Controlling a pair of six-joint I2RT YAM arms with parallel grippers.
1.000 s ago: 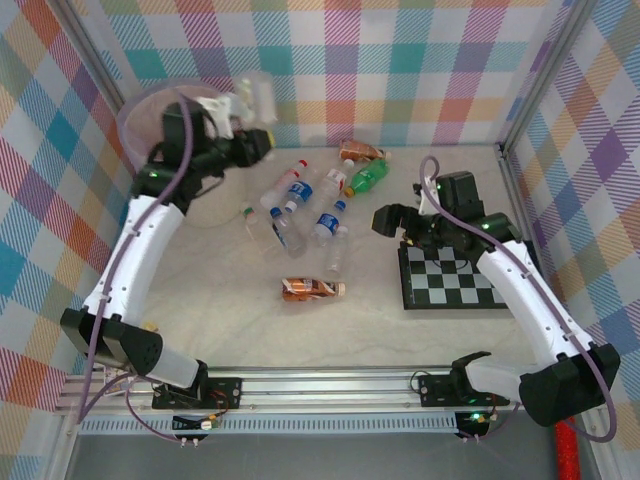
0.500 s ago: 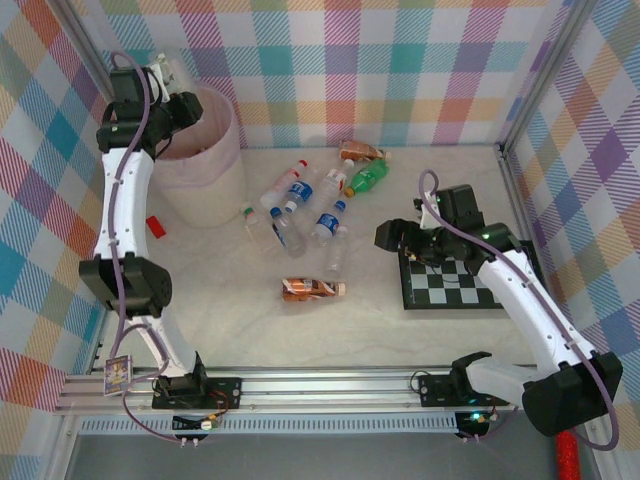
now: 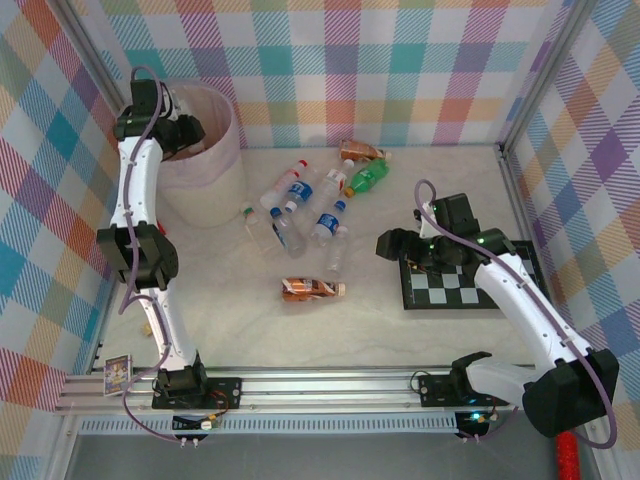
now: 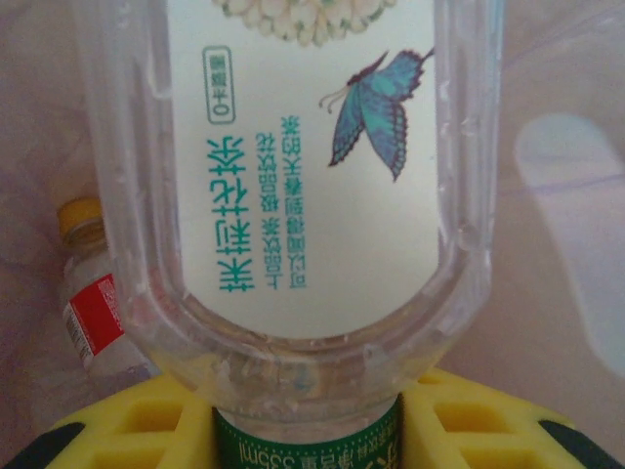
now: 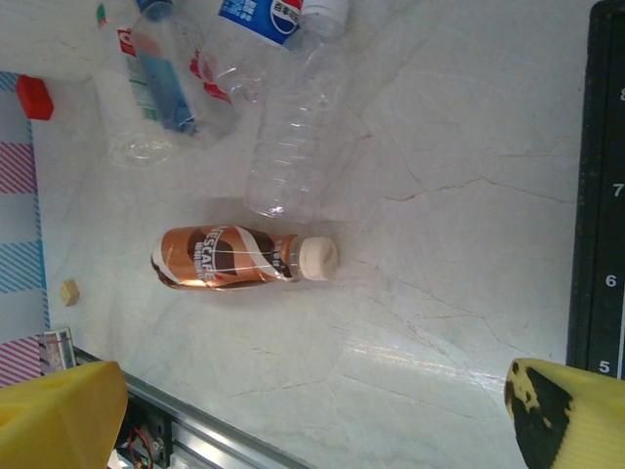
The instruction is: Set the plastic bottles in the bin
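The left hand (image 3: 186, 131) hangs over the rim of the bin (image 3: 215, 168) and is clamped narrow on a clear bottle (image 4: 308, 195) with a white label showing a blue butterfly. The bottle's green-banded neck sits between the yellow pads (image 4: 146, 422). Beyond the held bottle is the pinkish bag lining (image 4: 576, 313), and just left of it in the bin lies a yellow-capped bottle (image 4: 86, 283) with a red label.

The right hand (image 3: 390, 243) stands wide and holds nothing, at the left edge of the checkerboard (image 3: 455, 287). A brown-wrapped bottle (image 5: 229, 259) lies on the bench (image 3: 230, 300) ahead of its spread fingertips (image 5: 562, 420), apart from them. A crushed clear bottle (image 5: 293, 147) lies just beyond that. Further out from this hand lies the main cluster of bottles (image 3: 300, 205), with a green bottle (image 3: 368, 177) and another brown bottle (image 3: 360, 152) behind it
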